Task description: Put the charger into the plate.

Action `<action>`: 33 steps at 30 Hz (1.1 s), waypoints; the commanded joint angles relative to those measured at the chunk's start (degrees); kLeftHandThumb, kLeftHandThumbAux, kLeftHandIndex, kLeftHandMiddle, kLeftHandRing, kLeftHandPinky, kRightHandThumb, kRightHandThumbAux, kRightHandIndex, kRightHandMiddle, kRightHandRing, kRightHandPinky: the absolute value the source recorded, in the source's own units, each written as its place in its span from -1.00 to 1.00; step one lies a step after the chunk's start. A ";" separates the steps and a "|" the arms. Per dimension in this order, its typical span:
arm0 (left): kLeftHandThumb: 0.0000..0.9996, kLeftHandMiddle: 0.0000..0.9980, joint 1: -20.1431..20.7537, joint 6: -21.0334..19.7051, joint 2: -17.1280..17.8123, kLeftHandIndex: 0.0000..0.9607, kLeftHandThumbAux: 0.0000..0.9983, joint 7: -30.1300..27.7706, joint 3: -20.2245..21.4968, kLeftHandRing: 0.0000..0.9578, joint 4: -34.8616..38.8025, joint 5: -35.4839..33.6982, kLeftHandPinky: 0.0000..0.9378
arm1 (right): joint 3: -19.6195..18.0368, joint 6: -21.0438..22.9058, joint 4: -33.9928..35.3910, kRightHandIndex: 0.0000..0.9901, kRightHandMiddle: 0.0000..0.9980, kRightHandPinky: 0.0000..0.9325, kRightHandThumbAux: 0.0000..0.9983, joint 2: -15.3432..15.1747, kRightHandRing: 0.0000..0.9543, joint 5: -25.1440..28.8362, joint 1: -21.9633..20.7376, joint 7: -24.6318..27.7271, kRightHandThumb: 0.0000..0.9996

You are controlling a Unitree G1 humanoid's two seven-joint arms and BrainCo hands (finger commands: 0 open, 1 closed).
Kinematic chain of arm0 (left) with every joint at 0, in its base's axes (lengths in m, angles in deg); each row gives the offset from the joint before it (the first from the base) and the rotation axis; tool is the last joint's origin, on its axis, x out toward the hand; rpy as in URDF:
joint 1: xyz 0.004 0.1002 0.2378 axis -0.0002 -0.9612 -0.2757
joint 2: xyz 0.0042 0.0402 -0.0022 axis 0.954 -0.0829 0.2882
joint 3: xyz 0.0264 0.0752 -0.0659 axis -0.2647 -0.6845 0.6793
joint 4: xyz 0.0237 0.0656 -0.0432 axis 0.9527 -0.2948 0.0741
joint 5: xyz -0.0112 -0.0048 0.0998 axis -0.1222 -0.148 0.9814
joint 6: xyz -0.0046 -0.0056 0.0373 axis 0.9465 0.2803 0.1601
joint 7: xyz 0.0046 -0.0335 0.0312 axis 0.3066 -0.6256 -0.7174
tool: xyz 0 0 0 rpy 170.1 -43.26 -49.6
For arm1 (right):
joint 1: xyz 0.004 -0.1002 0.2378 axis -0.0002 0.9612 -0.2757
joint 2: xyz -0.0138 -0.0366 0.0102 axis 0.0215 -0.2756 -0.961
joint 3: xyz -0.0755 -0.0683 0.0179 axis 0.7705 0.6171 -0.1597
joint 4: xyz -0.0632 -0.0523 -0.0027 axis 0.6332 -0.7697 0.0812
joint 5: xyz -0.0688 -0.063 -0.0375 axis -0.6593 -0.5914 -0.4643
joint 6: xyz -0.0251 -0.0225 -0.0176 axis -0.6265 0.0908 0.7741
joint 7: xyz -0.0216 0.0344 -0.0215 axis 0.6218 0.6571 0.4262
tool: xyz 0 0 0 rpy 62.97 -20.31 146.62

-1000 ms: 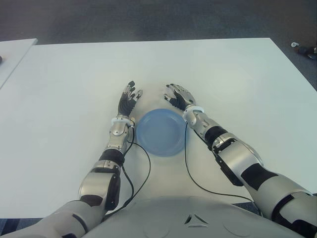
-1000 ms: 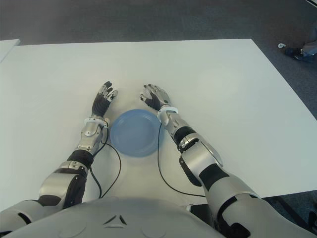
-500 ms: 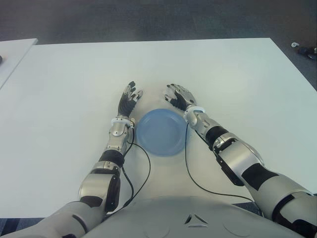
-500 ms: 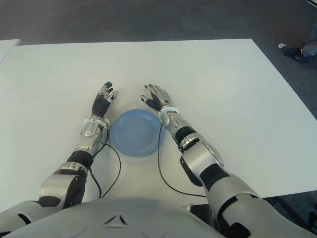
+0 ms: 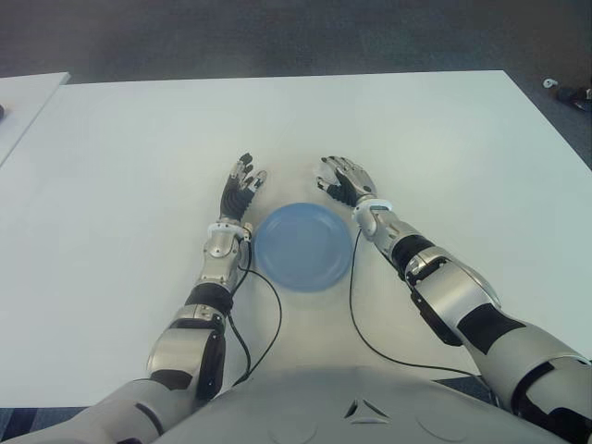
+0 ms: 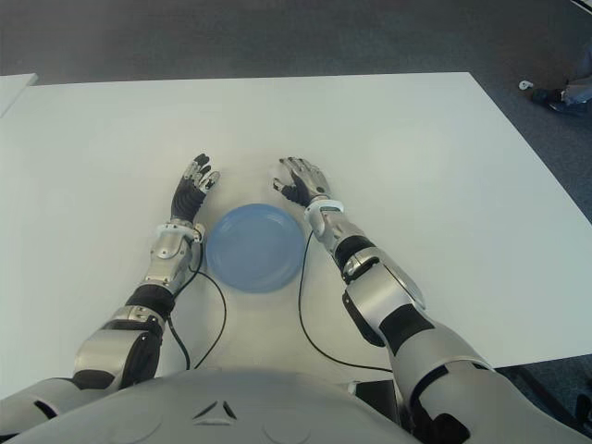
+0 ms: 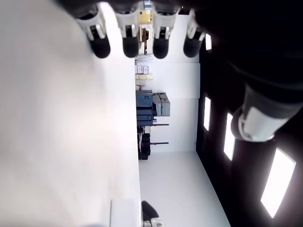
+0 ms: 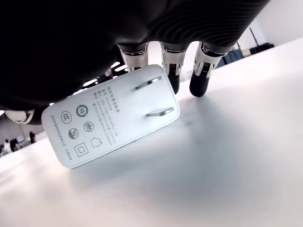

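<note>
White table (image 5: 111, 166) surrounds your left hand (image 5: 239, 191), fingers spread and holding nothing, just left of the blue plate (image 5: 303, 246). Past the plate's far right rim, your right hand (image 5: 345, 179) is open near the white charger (image 8: 110, 122), prongs exposed.

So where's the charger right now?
The charger is under the right hand, seen best in the right wrist view, on the table just beyond the blue plate's far right edge.

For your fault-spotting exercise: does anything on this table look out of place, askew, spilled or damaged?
Nothing stands out. The plate lies flat and empty between both hands; the right hand is open near the intact charger beyond its rim; the left hand is open.
</note>
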 commanded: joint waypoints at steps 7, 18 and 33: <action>-0.92 -0.89 -3.28 -1.37 -0.72 -0.93 0.14 -2.06 0.02 -0.90 -1.17 -0.68 -0.85 | 1.86 1.08 -1.79 -1.00 -1.00 -0.94 -0.75 -1.49 -1.00 -1.77 2.10 0.90 -0.26; -0.92 -0.89 -3.68 -1.09 -1.06 -0.93 0.16 -2.62 0.03 -0.91 -0.40 -1.42 -0.86 | 3.75 0.87 -1.90 -1.00 -1.00 -0.98 -0.74 -2.89 -1.00 -3.40 2.16 1.87 -0.22; -0.91 -0.89 -4.05 -0.68 -1.16 -0.93 0.21 -3.33 -0.02 -0.90 0.33 -1.92 -0.86 | 4.72 0.31 -1.77 -1.00 -1.00 -0.97 -0.73 -3.77 -1.00 -3.61 2.23 2.06 -0.21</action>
